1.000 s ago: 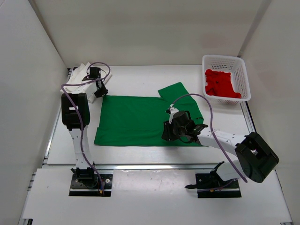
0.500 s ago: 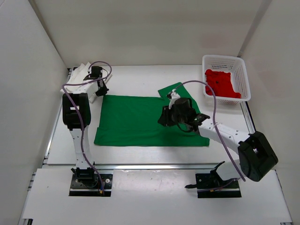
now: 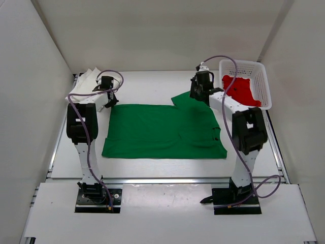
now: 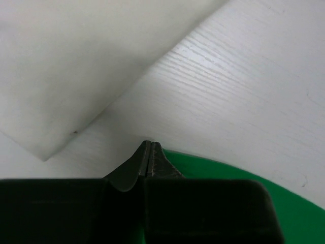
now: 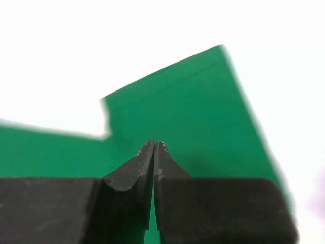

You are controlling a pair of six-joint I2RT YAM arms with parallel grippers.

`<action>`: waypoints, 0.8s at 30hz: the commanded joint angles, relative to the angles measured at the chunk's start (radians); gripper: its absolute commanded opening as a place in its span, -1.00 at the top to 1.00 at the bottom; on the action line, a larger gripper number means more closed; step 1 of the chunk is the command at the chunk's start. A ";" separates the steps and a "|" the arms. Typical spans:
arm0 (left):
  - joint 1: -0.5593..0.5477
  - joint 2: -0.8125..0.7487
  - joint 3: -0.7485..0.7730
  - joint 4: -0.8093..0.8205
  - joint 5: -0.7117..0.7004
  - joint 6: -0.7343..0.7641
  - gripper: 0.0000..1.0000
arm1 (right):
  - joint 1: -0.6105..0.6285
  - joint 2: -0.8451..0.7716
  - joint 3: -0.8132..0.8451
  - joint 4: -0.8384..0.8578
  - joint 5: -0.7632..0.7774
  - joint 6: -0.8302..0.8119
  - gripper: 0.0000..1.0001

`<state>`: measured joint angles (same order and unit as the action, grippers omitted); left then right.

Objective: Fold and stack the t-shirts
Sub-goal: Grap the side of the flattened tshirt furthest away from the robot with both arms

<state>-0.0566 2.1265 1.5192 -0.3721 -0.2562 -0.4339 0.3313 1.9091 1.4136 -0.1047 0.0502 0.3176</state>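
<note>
Green shirt (image 3: 162,131): spread flat in the middle of the table (image 3: 147,84), its near side already folded in, one sleeve sticking out at its far right.
White shirt (image 3: 84,85): folded, at the far left corner of the table, just beside the green shirt's far left corner.
Red shirt (image 3: 238,90): crumpled inside the basket (image 3: 242,63) at the far right, not yet folded.
Left gripper (image 3: 108,100): jaws pressed together at the green shirt's far left corner. The wrist view shows the green edge right at the tips (image 4: 151,145), but not whether cloth is caught between them.
Right gripper (image 3: 197,94): jaws pressed together over the far sleeve (image 5: 155,144). Whether a fold is pinched cannot be told.
Step in hand: probably taking the far edge at two points, to fold it toward the near edge.
Risk, empty pinch: a jaw that closes on the tabletop beside the hem lifts nothing, so one side drags and the fold skews.
Risk, thin grip: a hold on the very edge may slip out mid-lift.
Risk, sleeve hold: pulling by the sleeve alone may bunch the shoulder instead of carrying the body over.
Risk, neighbour: the left arm works close to the white shirt and could nudge it.
</note>
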 commanded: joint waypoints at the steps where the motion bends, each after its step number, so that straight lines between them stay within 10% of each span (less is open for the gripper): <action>1: -0.022 -0.094 -0.013 0.045 -0.046 0.006 1.00 | -0.032 0.140 0.158 -0.122 0.134 -0.072 0.95; 13: -0.035 -0.128 -0.057 0.084 -0.031 -0.005 1.00 | -0.103 0.617 0.941 -0.585 0.135 -0.149 0.26; 24: -0.035 -0.116 -0.050 0.082 -0.031 0.003 1.00 | -0.115 0.712 1.035 -0.636 0.065 -0.118 0.23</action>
<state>-0.0940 2.0926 1.4612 -0.3058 -0.2768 -0.4343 0.2234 2.6026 2.4016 -0.7265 0.1371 0.1879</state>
